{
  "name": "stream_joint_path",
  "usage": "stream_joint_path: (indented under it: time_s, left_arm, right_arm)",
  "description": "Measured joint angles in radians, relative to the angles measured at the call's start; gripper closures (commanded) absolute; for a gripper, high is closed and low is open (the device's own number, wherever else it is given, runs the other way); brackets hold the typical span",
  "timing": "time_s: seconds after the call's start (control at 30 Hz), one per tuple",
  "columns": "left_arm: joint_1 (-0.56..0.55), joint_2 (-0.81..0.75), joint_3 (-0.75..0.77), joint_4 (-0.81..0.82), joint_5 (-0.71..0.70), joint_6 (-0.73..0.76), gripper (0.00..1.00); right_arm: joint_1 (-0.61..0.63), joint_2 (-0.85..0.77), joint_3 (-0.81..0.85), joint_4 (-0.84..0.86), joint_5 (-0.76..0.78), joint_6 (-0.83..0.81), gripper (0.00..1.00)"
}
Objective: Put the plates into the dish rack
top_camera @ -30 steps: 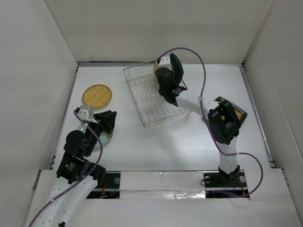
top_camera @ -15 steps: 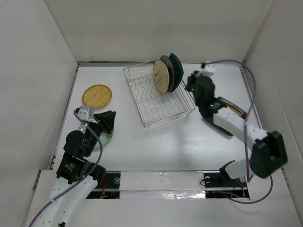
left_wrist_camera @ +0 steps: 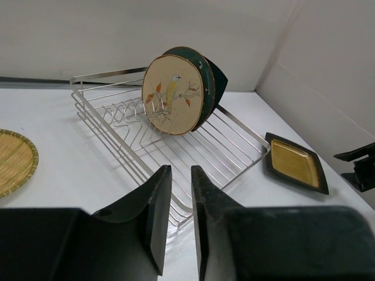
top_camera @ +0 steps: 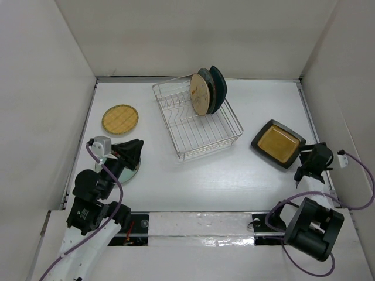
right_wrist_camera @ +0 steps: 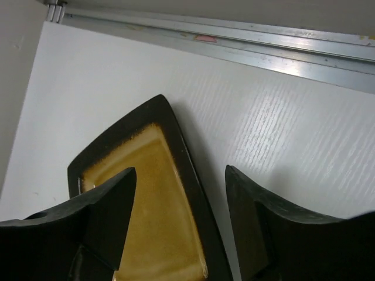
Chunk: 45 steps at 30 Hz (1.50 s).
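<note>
An amber black-rimmed plate [top_camera: 278,144], a yellow checked plate [top_camera: 120,119].

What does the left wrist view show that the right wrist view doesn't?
Only left wrist: the dish rack holding the cream floral plate, a dark round plate and a teal plate upright, plus the yellow checked plate and the left gripper. Only right wrist: a metal rail. Both: the amber black-rimmed square plate and the right gripper, jaws open at its edge.

Bright, even overhead light, soft shadows, all three views reasonably sharp
</note>
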Motion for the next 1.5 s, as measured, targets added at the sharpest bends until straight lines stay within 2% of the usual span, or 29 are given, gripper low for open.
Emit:
stream_joint_path:
  time_s: [0.17, 0.23, 0.4, 0.53, 0.63, 0.73, 0.83, 1.03, 1.07, 1.13, 1.23, 1.27, 1.5]
  left_arm:
    - [0.000, -0.001, 0.000, 0.000, 0.021, -0.001, 0.79]
    - [0.000, -0.007, 0.000, 0.000, 0.023, -0.001, 0.78]
    - [0.000, -0.010, 0.000, 0.000, 0.025, -0.001, 0.78]
    - [0.000, -0.010, 0.000, 0.000, 0.025, -0.001, 0.78]
    - [0.000, -0.010, 0.000, 0.000, 0.025, -0.001, 0.78]
    - [0.000, -0.010, 0.000, 0.000, 0.025, -0.001, 0.78]
    - [0.000, -0.010, 0.000, 0.000, 0.025, -0.001, 0.78]
    - [0.000, -0.002, 0.000, 0.000, 0.025, -0.001, 0.78]
    - [0.000, 0.000, 0.000, 0.000, 0.025, -0.001, 0.78]
    - [0.000, 0.003, 0.000, 0.000, 0.025, -0.001, 0.78]
    - [0.000, 0.007, 0.000, 0.000, 0.024, -0.001, 0.78]
    - [0.000, 0.008, 0.000, 0.000, 0.024, -0.001, 0.78]
    - [0.000, 0.021, 0.000, 0.000, 0.024, -0.001, 0.78]
  right_arm:
    - [-0.177, 0.013, 0.000, -0.002, -0.131, 0.028, 0.15]
    - [-0.213, 0.039, 0.001, 0.007, -0.181, 0.023, 0.13]
    - [-0.220, 0.190, 0.006, 0.042, -0.320, 0.008, 0.13]
    - [-0.220, 0.348, 0.055, 0.171, -0.462, 0.008, 0.17]
    - [-0.218, 0.413, 0.089, 0.198, -0.525, 0.002, 0.40]
    - [-0.209, 0.431, 0.088, 0.204, -0.573, 0.000, 0.52]
    - [-0.199, 0.510, 0.094, 0.262, -0.637, 0.004, 0.62]
    - [-0.162, 0.628, 0.087, 0.436, -0.745, 0.053, 0.63]
    - [-0.154, 0.637, 0.082, 0.460, -0.750, 0.062, 0.72]
    - [-0.136, 0.657, 0.071, 0.498, -0.756, 0.074, 0.77]
    - [-0.123, 0.705, 0.056, 0.585, -0.777, 0.118, 0.98]
    - [-0.121, 0.717, 0.051, 0.617, -0.782, 0.132, 1.00]
    - [-0.113, 0.697, -0.052, 0.763, -0.756, 0.212, 1.00]
